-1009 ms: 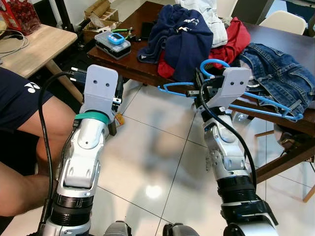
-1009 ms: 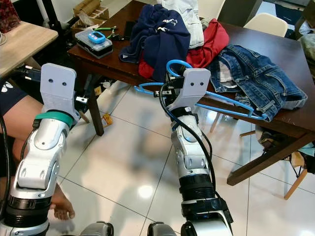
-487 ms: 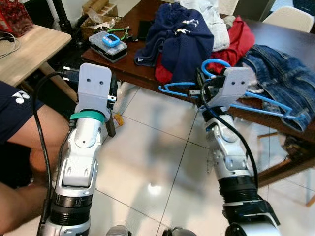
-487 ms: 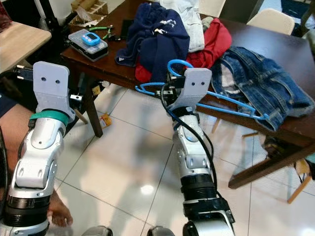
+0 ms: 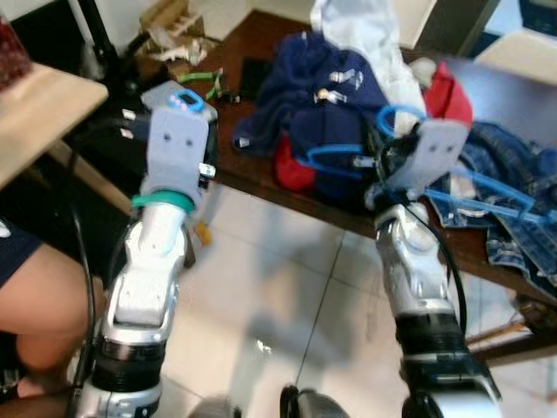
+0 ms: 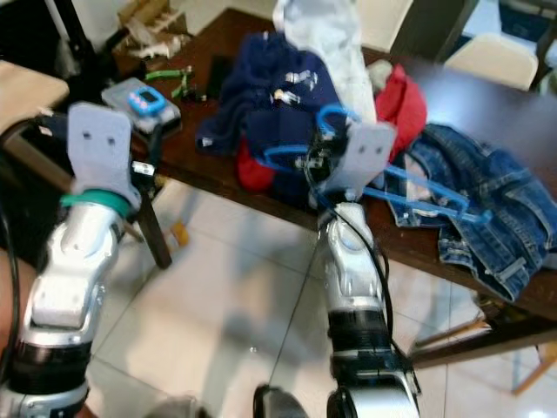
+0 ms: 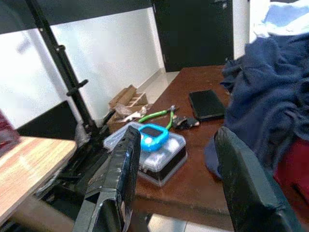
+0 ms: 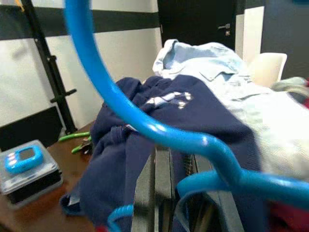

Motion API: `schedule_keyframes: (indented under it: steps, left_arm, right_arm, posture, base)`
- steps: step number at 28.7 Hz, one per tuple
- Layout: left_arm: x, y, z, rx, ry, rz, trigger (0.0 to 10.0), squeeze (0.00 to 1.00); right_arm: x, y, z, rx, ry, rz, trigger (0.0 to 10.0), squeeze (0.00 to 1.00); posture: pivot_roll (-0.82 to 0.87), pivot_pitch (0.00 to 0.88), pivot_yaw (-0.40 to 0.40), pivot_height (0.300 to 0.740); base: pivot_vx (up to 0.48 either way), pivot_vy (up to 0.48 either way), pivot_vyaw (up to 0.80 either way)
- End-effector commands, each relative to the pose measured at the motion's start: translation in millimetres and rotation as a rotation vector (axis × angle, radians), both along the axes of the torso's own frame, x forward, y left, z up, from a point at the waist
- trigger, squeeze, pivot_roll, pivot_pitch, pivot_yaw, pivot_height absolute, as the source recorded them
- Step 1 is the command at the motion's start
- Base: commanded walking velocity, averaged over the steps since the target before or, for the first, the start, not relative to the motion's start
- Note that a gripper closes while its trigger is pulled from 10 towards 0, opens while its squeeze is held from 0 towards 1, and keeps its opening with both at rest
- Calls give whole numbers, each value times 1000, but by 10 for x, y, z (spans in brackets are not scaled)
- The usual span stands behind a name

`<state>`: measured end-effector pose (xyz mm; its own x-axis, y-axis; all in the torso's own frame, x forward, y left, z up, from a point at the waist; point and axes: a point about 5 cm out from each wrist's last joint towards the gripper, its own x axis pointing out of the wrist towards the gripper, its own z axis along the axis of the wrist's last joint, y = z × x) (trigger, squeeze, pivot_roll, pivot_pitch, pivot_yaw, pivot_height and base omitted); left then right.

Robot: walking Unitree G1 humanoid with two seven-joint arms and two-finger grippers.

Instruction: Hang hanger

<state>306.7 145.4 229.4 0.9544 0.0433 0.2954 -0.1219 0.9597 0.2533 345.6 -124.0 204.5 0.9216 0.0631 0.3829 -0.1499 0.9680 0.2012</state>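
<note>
The blue hanger (image 6: 409,187) is pinched at its neck between the closed fingers of the right gripper (image 8: 181,186), held above the dark wooden table (image 5: 270,187) beside the navy hoodie (image 5: 335,96); its long arm could snag the jeans (image 6: 496,218) and drag them off. The left gripper (image 7: 181,181) is spread wide and empty, near a clear lidded box (image 7: 157,154) with a blue gadget (image 7: 153,137) on top, its contents unclear.

A dark wooden counter (image 6: 439,91) crosses the upper frame. On it lie a navy garment (image 6: 270,100), jeans (image 6: 487,209), a clear box (image 6: 139,100) and green pliers (image 6: 178,77).
</note>
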Motion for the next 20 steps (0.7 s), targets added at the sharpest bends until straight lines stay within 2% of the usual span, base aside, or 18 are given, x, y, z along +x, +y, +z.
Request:
schedule_keyframes:
  steps: [1, 4, 5, 6, 7, 8, 9, 12, 13, 14, 15, 16, 17, 18, 20]
  left_arm:
    - [-8, -31, 0, 9, -3, -19, 10000, 0]
    - [-12, -40, 12, 20, -13, -27, 10000, 0]
    - [-29, -76, 56, 72, -47, -50, 10000, 0]
    - [-29, -76, 56, 72, -47, -50, 10000, 0]
    - [-69, -127, 140, 166, -117, -78, 10000, 0]
    - [-69, -127, 140, 166, -117, -78, 10000, 0]
    - [-136, -199, 235, 275, -205, -125, 10000, 0]
    - [-136, -199, 235, 275, -205, -125, 10000, 0]
    - [-215, -274, 312, 372, -283, -180, 10000, 0]
    - [-215, -274, 312, 372, -283, -180, 10000, 0]
    - [-304, -341, 390, 431, -345, -233, 10000, 0]
    - [-361, -379, 441, 454, -376, -268, 10000, 0]
    - [-361, -379, 441, 454, -376, -268, 10000, 0]
    - [-380, -388, 475, 440, -380, -282, 10000, 0]
    - [-380, -388, 475, 440, -380, -282, 10000, 0]
  right_arm:
    - [13, -71, -28, 15, 21, -32, 10000, 0]
    - [17, -89, -25, 20, 20, -48, 10000, 0]
    - [18, -118, -9, 24, 11, -72, 10000, 0]
    - [18, -118, -9, 24, 11, -72, 10000, 0]
    - [16, -141, 21, 45, -8, -86, 10000, 0]
    - [16, -141, 21, 45, -8, -86, 10000, 0]
    - [5, -156, 80, 72, -44, -91, 10000, 0]
    - [5, -156, 80, 72, -44, -91, 10000, 0]
    - [-13, -155, 170, 106, -96, -77, 10000, 0]
    - [-13, -155, 170, 106, -96, -77, 10000, 0]
    - [-43, -150, 398, 136, -196, -45, 10000, 0]
    - [-81, -156, 630, 152, -288, -16, 10000, 0]
    - [-81, -156, 630, 152, -288, -16, 10000, 0]
    - [-117, -173, 824, 150, -361, 1, 10000, 0]
    - [-117, -173, 824, 150, -361, 1, 10000, 0]
  posture:
    - [130, 39, 13, 740]
    - [130, 39, 13, 740]
    - [130, 39, 13, 740]
    - [130, 39, 13, 740]
    - [142, 37, 16, 740]
    - [142, 37, 16, 740]
    - [148, 38, 16, 740]
    - [148, 38, 16, 740]
    - [156, 39, 15, 740]
    - [156, 39, 15, 740]
    - [161, 39, 16, 740]
    - [161, 39, 16, 740]
    - [161, 39, 16, 740]
    - [161, 39, 16, 740]
    - [161, 39, 16, 740]
  base:
    - [458, 0, -800]
    - [460, 0, -800]
    - [469, 0, 0]
    - [469, 0, 0]
    - [292, 0, 0]
    - [292, 0, 0]
    - [0, 0, 0]
    - [0, 0, 0]
    - [0, 0, 0]
    - [0, 0, 0]
    - [0, 0, 0]
    - [0, 0, 0]
    - [0, 0, 0]
    - [0, 0, 0]
    - [0, 0, 0]
